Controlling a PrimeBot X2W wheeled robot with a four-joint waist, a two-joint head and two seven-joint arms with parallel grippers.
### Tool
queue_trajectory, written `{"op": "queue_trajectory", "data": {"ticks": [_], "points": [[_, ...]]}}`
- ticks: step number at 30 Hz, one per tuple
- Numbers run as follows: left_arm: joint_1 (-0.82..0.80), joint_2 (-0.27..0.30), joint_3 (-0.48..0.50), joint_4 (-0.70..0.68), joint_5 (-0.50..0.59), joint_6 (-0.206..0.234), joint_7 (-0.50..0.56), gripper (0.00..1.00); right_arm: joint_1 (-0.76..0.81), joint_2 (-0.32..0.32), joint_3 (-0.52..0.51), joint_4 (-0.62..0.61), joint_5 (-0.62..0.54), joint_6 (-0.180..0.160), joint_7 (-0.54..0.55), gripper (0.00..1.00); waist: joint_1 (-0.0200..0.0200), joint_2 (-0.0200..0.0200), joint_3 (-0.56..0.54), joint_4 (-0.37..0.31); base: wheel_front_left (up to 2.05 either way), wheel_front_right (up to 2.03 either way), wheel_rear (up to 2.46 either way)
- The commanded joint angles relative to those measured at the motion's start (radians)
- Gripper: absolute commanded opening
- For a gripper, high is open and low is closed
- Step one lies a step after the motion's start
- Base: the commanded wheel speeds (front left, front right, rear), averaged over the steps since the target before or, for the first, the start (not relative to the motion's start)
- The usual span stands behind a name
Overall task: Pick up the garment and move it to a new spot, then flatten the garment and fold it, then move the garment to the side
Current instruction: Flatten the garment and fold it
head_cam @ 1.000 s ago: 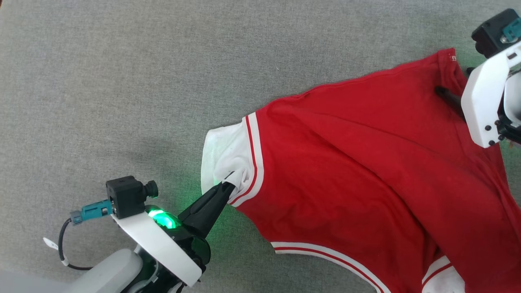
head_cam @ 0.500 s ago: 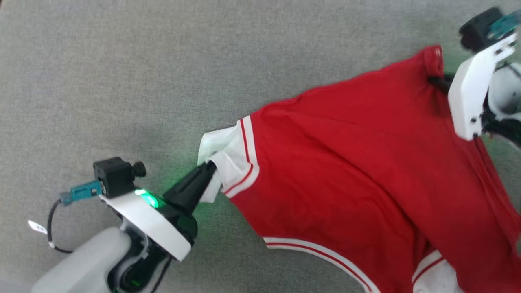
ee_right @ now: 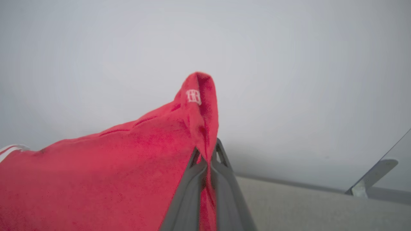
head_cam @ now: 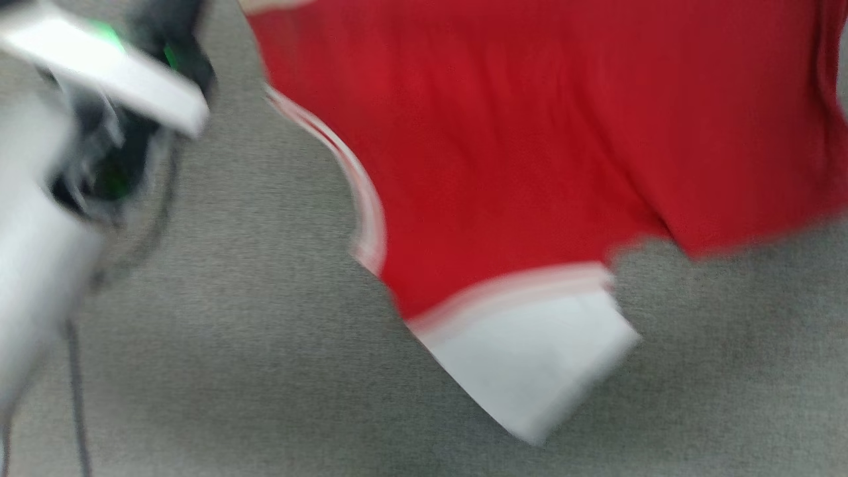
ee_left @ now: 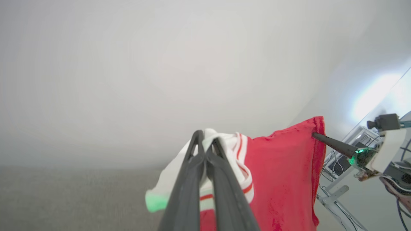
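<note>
Above nubby grey surface (head_cam: 232, 298), soft red garment (head_cam: 503, 132) between left pincer (ee_left: 205, 138) and right pincer (ee_right: 208, 149), each clamped on its fabric.

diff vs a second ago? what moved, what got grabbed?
Both arms have raised the garment from lying on the grey surface; it now hangs stretched between them. The right tool, earlier at the red corner, is now shut on it. The head camera has stayed still. Unchanged: the left tool still pinches the white sleeve end.
</note>
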Motion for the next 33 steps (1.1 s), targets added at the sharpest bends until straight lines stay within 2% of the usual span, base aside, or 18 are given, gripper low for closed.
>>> {"op": "queue_trajectory", "data": {"ticks": [1,4,5,10,13,16,21,24,28,33], "points": [[-0.108,-0.016,0.031,0.059,-0.014,-0.002,0.005,0.00,-0.075,0.018,-0.035,0.035,-0.021,0.000,-0.041,0.00,0.0000,0.0000,0.032,-0.025,0.00,0.00,0.00],[-0.275,-0.044,0.082,0.214,-0.012,-0.002,-0.007,0.00,-0.193,0.050,-0.080,0.109,-0.070,0.000,-0.106,0.00,0.0000,0.0000,0.057,-0.044,0.00,0.00,0.00],[-0.275,-0.044,0.082,0.214,-0.012,-0.002,-0.007,0.00,-0.193,0.050,-0.080,0.109,-0.070,0.000,-0.106,0.00,0.0000,0.0000,0.057,-0.044,0.00,0.00,0.00],[-0.531,-0.091,0.150,0.395,-0.015,0.000,-0.029,0.00,-0.364,0.094,-0.145,0.236,-0.149,-0.001,-0.226,0.00,0.0000,0.0000,0.082,-0.073,0.00,0.00,0.00],[-0.634,-0.107,0.172,0.431,-0.018,0.000,-0.040,0.00,-0.433,0.120,-0.185,0.303,-0.189,-0.002,-0.303,0.00,0.0000,0.0000,0.089,-0.082,0.00,0.00,0.00],[-0.659,-0.119,0.160,0.410,-0.031,0.000,-0.041,0.00,-0.450,0.143,-0.177,0.357,-0.214,-0.002,-0.330,0.00,0.0000,0.0000,0.089,-0.083,0.00,0.00,0.00],[-0.512,-0.114,0.132,0.341,-0.087,0.000,-0.044,0.00,-0.356,0.153,-0.130,0.418,-0.218,-0.001,-0.337,0.00,0.0000,0.0000,0.078,-0.080,0.00,0.00,0.00],[-0.286,-0.093,0.113,0.207,-0.126,0.000,-0.054,0.00,-0.212,0.166,-0.069,0.409,-0.166,-0.001,-0.336,0.00,0.0000,0.0000,0.058,-0.081,0.00,0.00,0.00],[-0.035,-0.093,0.146,0.051,-0.140,0.000,-0.059,0.00,-0.017,0.141,0.005,0.334,-0.095,0.000,-0.325,0.00,0.0000,0.0000,0.034,-0.069,0.00,0.00,0.00],[0.268,-0.115,0.191,-0.116,-0.097,0.000,-0.059,0.00,0.257,0.067,0.068,0.167,0.006,0.000,-0.296,0.00,0.0000,0.0000,-0.002,-0.056,0.00,0.00,0.00]]}}
